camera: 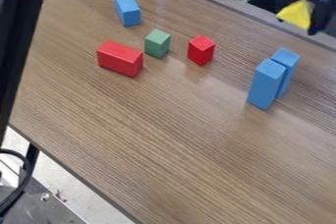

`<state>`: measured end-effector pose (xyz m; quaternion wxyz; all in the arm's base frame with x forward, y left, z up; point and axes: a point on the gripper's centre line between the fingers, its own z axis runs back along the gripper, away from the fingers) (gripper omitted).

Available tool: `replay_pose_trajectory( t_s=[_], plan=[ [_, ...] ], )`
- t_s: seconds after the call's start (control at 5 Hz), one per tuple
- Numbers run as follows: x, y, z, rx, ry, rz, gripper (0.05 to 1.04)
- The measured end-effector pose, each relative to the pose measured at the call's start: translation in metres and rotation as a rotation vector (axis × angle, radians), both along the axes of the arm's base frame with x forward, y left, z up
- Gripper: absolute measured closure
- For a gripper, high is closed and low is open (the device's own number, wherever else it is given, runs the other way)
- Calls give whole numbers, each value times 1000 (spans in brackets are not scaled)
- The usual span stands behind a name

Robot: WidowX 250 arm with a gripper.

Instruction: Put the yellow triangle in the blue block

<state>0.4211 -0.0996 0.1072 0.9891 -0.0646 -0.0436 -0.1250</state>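
Note:
At the upper right, my gripper (302, 21) hangs over the table's far edge, shut on the yellow triangle (296, 14). The triangle is held up in the air, with a dark finger along its right side. Below it, on the right part of the table, a tall blue block (265, 84) stands upright. Close behind that one stands a second upright blue block (287, 66). Another blue block (128, 10) is at the upper left, well away from the gripper.
A long red block (121, 59), a green block (156, 44) and a small red block (201, 51) sit on the wooden table (164, 139), left of the upright blue pair. A black post (18, 41) runs down the left side.

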Motion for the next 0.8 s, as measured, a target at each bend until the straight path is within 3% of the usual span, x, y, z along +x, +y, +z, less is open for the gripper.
replay_pose_trajectory(
  t_s=[0.4, 0.6, 0.8],
  plan=[
    [-8, -4, -22, -33, 21, 1, 351],
    [-15, -2, -37, -29, 38, -5, 351],
    [-19, -1, -40, -38, 31, 2, 351]
  ],
)
